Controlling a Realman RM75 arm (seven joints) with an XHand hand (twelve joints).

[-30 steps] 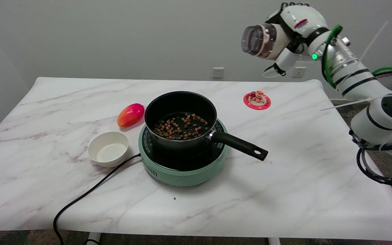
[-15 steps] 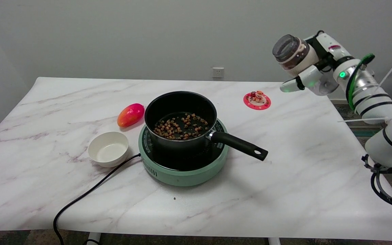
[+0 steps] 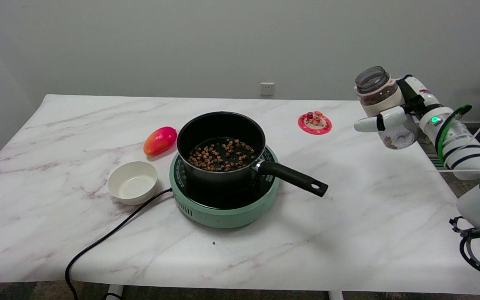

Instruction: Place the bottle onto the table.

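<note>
A clear bottle (image 3: 379, 96) with an open mouth and some brown bits inside stands nearly upright in my right hand (image 3: 394, 114), which grips it around the middle. One finger sticks out to the left below the bottle's neck. Hand and bottle hang in the air over the right edge of the marble table (image 3: 369, 200), near its far right corner. The bottle's base (image 3: 398, 139) shows below the fingers and is clear of the tabletop.
A black saucepan (image 3: 221, 146) with brown bits sits on a green hotplate (image 3: 223, 208), its handle (image 3: 294, 178) pointing right. A white bowl (image 3: 133, 182), a red-orange mango (image 3: 160, 141), a black cord (image 3: 106, 239) and a small pink coaster (image 3: 315, 123) are also on the table.
My right arm has swung down and to the right with the bottle. The bottle has turned from lying on its side, mouth to the left, to nearly upright.
</note>
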